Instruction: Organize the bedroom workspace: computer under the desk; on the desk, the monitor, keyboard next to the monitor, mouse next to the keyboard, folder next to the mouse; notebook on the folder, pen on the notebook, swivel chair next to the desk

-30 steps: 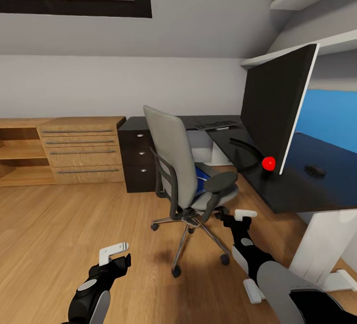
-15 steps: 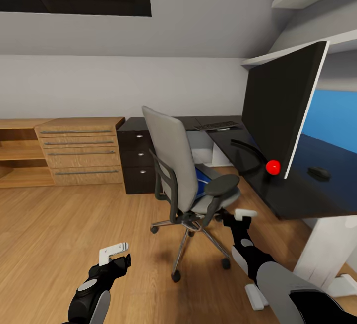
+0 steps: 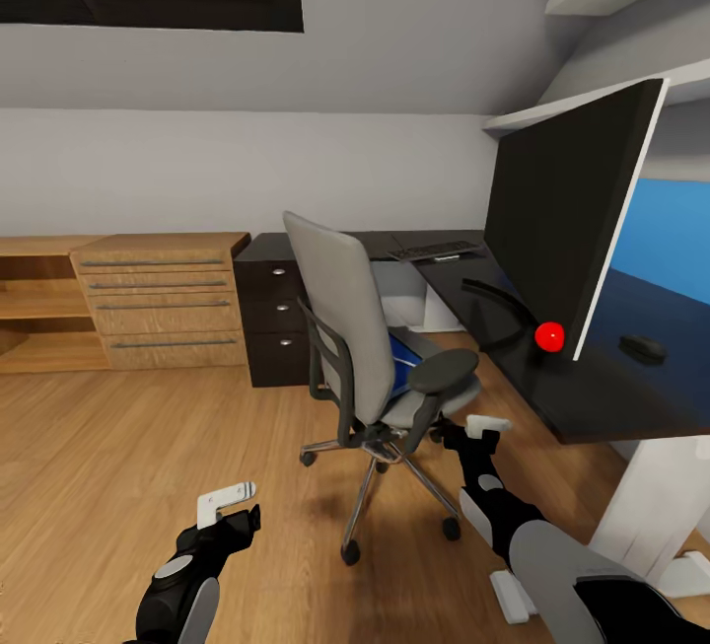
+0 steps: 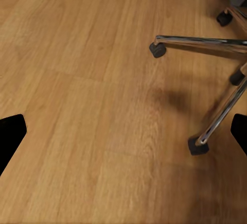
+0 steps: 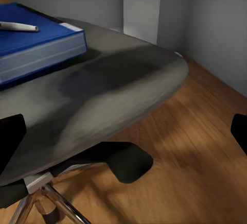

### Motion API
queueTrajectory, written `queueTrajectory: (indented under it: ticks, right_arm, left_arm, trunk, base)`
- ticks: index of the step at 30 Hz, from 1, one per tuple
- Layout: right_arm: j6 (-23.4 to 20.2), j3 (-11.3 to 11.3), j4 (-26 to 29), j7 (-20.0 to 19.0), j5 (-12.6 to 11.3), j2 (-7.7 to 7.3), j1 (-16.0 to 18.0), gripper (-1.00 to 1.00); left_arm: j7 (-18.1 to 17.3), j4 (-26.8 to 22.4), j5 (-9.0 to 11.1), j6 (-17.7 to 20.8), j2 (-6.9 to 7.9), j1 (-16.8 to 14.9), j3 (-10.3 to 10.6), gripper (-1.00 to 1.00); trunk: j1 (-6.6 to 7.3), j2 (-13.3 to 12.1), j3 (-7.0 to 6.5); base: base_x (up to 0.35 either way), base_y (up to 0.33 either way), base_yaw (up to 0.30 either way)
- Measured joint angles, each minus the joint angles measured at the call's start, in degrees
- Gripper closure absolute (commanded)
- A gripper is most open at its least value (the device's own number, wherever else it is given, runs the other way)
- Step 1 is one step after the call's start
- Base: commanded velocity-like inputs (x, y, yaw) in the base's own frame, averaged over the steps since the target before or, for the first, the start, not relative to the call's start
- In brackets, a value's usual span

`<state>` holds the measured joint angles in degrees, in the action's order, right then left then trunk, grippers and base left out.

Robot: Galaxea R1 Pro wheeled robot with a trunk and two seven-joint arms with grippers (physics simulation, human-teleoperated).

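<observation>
The grey swivel chair stands on the wood floor just left of the black desk. On its seat lies a blue folder with a pen on top; the blue folder peeks out behind the armrest. The big monitor stands on the desk with the mouse to its right and the keyboard far back. My right gripper hangs open just in front of the seat's edge. My left gripper is open low over the floor near the chair's legs.
A wooden drawer unit and a black drawer cabinet line the back wall. A red ball sits at the monitor's foot. White desk supports stand at the right. A caster lies close to my left gripper.
The whole picture has shifted a little, so the camera has moved; monitor and mouse sit further right in view. Both arms hold the same pose and nothing was grasped.
</observation>
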<state>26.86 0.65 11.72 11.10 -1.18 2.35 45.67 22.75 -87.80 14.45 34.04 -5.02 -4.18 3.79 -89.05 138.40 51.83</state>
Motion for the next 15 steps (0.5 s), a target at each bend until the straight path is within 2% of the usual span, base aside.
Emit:
queueTrajectory:
  ticks: [12, 15]
  right_arm:
    - [0.1, 0.2, 0.0, 0.3, 0.0, 0.10, 0.0, -1.00]
    - [0.0, 0.3, 0.0, 0.3, 0.0, 0.04, 0.0, -1.00]
  left_arm:
    - [0.0, 0.1, 0.1, 0.0, 0.00, 0.0, 0.0, -1.00]
    - [0.0, 0.3, 0.1, 0.0, 0.00, 0.0, 0.0, -1.00]
  trunk:
    - [0.00, 0.0, 0.00]
    - [0.00, 0.0, 0.00]
  base:
    - [0.000, 0.000, 0.250]
    - [0.000, 0.000, 0.076]
